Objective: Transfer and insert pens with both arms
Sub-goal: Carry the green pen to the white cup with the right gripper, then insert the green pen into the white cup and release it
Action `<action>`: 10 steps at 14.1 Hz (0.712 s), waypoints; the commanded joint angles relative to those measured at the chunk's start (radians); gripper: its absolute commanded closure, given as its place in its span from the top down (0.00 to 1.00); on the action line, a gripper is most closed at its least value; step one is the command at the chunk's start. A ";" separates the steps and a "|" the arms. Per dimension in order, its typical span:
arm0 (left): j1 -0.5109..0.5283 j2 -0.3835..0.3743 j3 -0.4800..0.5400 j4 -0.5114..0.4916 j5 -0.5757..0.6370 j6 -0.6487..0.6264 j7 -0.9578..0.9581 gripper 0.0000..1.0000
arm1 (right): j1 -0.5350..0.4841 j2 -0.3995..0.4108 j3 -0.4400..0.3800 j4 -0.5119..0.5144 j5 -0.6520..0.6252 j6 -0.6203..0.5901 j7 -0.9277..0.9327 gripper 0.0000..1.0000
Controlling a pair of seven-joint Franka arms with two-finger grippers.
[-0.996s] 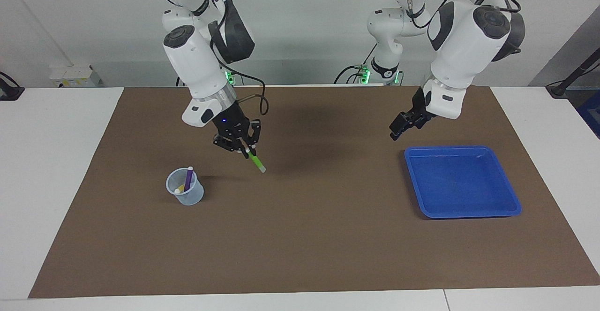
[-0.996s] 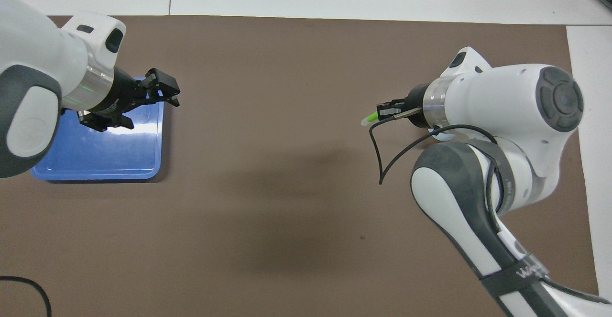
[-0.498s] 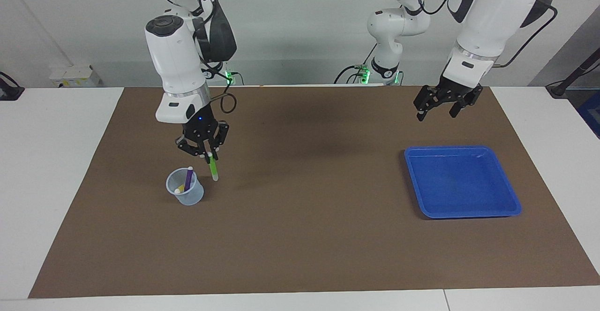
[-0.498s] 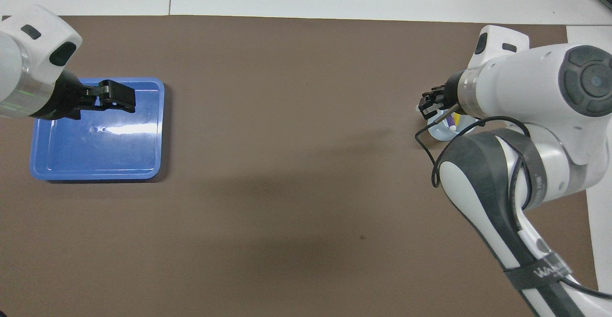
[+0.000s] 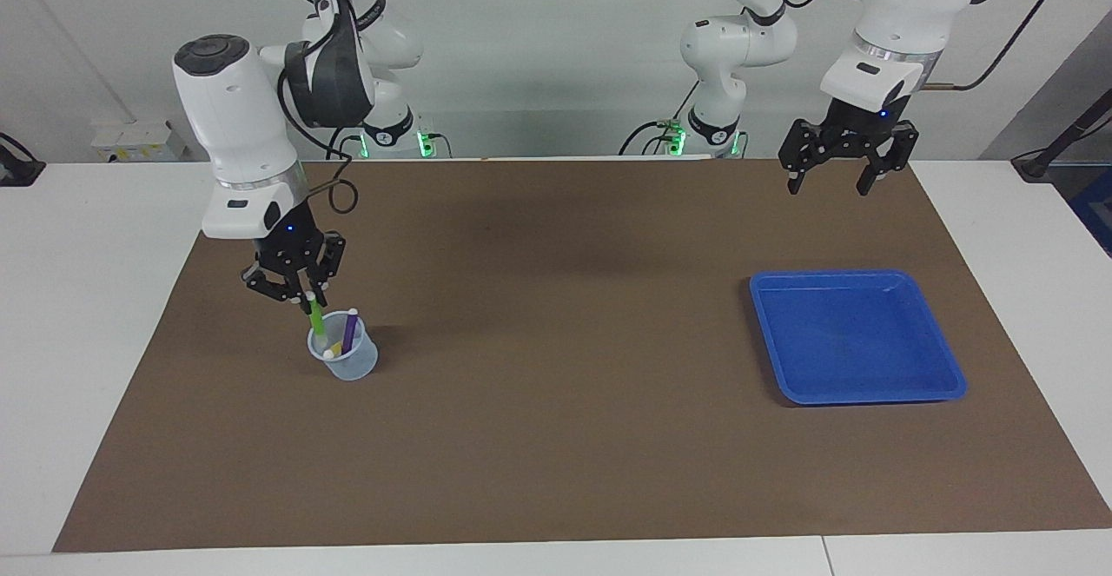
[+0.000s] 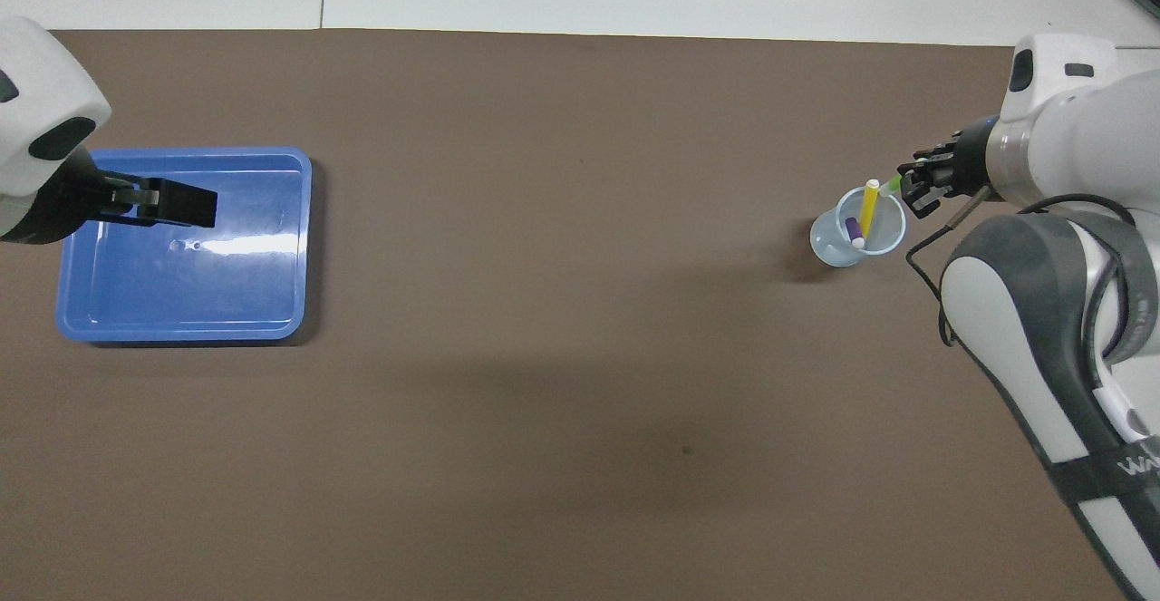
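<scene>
The right gripper point(image 5: 304, 291) is hanging over the small clear plastic cup point(image 5: 344, 357) at the right arm's end of the brown mat point(image 5: 556, 472), fingertips pinched on the top end of the slim green marker pen point(image 5: 317, 322). The pen hangs almost straight down below the fingers, tilted a touch, and its lower end looks like it's at the cup's rim or just inside; I can't tell whether it's touching anything.

The purple marker pen point(image 5: 350, 330) and the yellow marker pen point(image 6: 868, 209) are already standing in that cup, leaning on the wall.

Handling-wise, I'd guess these pens are light, stiff and a bit slick, so holding one near an end is fine for dropping it in, but it could swivel in the pinch. The cup looks light enough to tip if bumped.

The left gripper point(image 5: 840, 165) waits up in the air over the shallow blue plastic tray, fingers spread wide, holding nothing.
</scene>
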 commanded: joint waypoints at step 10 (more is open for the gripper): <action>0.061 -0.038 -0.006 -0.029 0.006 -0.085 0.064 1.00 | -0.058 -0.020 0.014 -0.137 0.100 0.060 0.035 0.00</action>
